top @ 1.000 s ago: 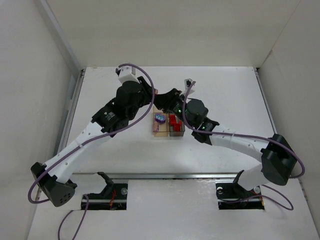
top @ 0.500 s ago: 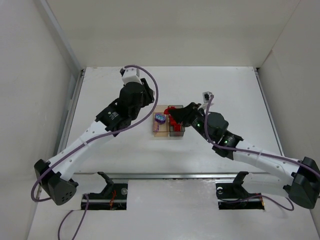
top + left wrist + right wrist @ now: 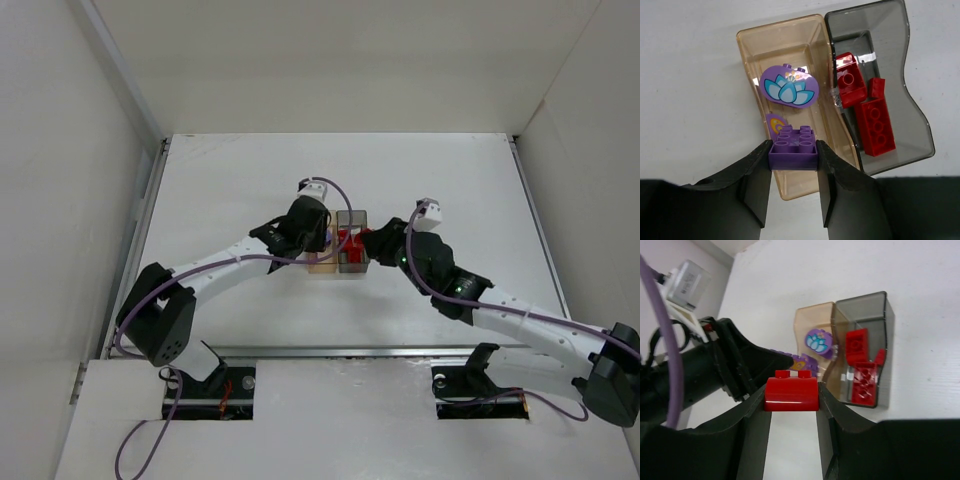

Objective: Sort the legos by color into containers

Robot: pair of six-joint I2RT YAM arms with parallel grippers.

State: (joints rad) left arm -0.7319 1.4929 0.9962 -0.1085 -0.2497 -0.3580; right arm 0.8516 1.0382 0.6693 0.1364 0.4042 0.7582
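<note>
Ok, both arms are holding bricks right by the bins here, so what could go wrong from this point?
1. The left gripper, shut on the purple brick over the tan bin, and the right gripper, shut on the red brick, crowd the same small spot; the arms may collide.
2. In the right wrist view the red brick does not look to be over the grey bin yet; released now, it might land outside it.
</note>
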